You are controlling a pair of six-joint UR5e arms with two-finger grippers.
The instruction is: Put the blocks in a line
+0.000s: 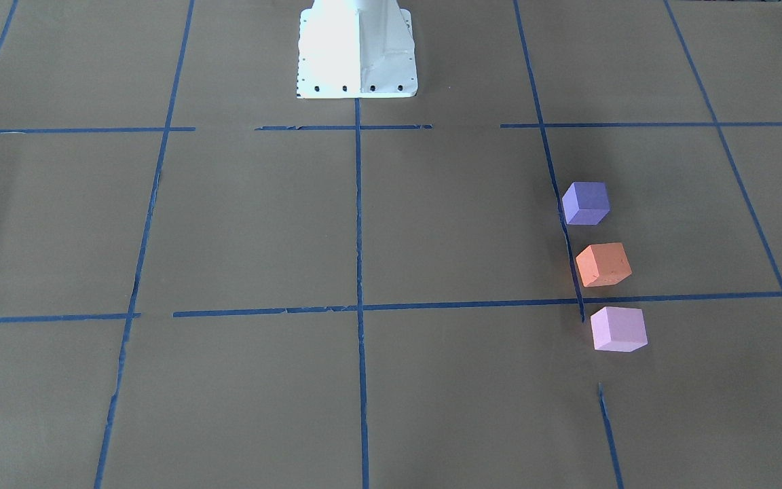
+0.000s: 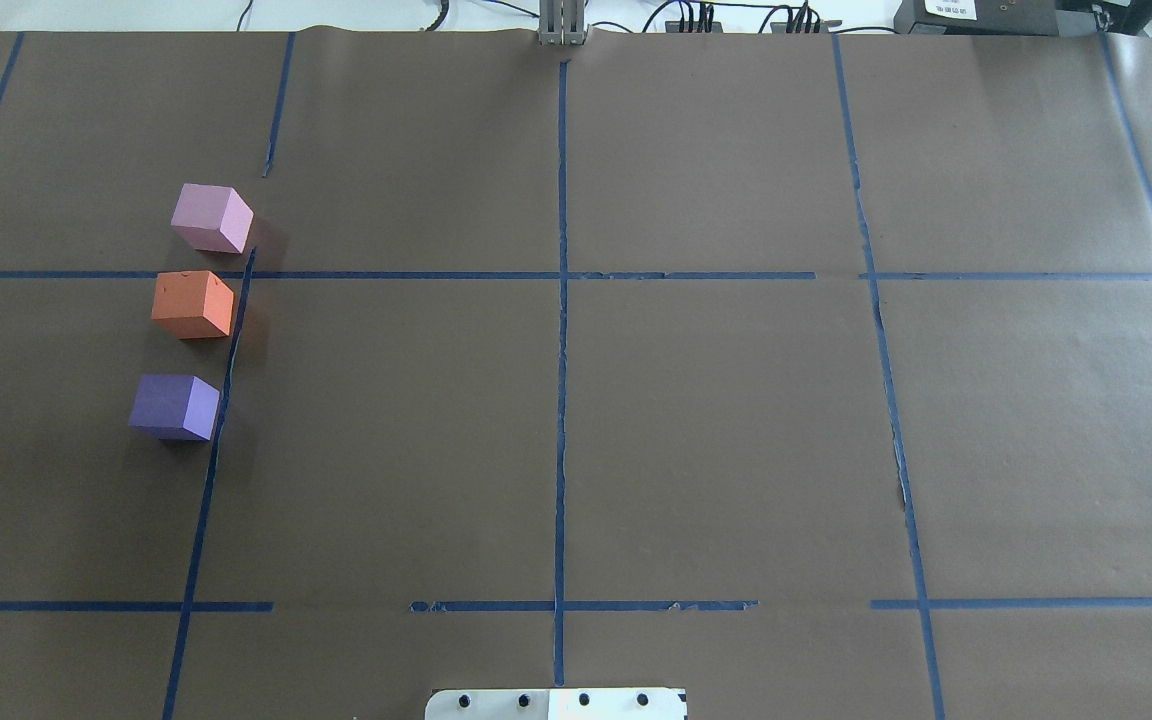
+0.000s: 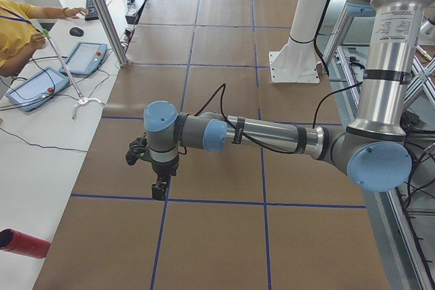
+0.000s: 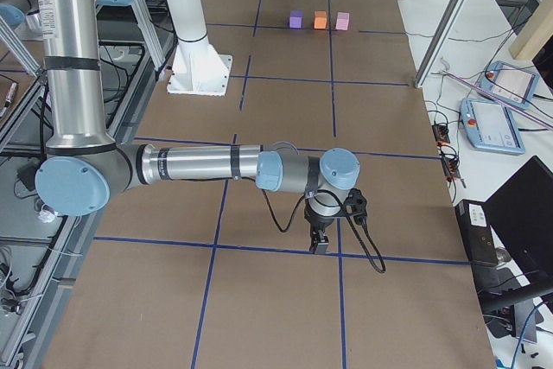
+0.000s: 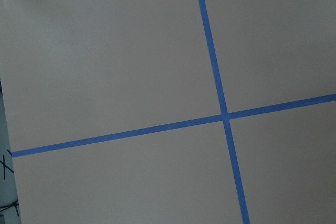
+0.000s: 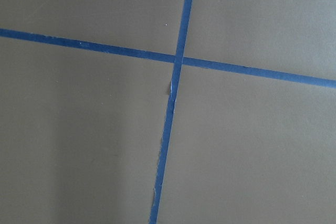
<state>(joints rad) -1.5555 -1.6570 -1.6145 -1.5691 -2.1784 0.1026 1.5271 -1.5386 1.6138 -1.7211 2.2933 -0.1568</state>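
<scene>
Three cubes stand in a row beside a blue tape line on the robot's left side of the table, with small gaps between them. They are the dark purple block (image 2: 174,406) (image 1: 586,202), the orange block (image 2: 193,304) (image 1: 603,264) and the pale pink block (image 2: 211,218) (image 1: 618,329). They also show far off in the exterior right view, with the orange one (image 4: 320,19) in the middle. My left gripper (image 3: 160,189) and my right gripper (image 4: 320,244) show only in the side views, pointing down above the paper. I cannot tell if they are open or shut. Both wrist views show paper and tape, the left one also the table's edge and cables beyond it.
Brown paper with a blue tape grid (image 2: 562,300) covers the table. The white robot base (image 1: 357,51) stands at the robot's edge. Operators' tablets (image 3: 86,57) and a red cylinder (image 3: 24,244) lie on a side table. Cables run along the far edge.
</scene>
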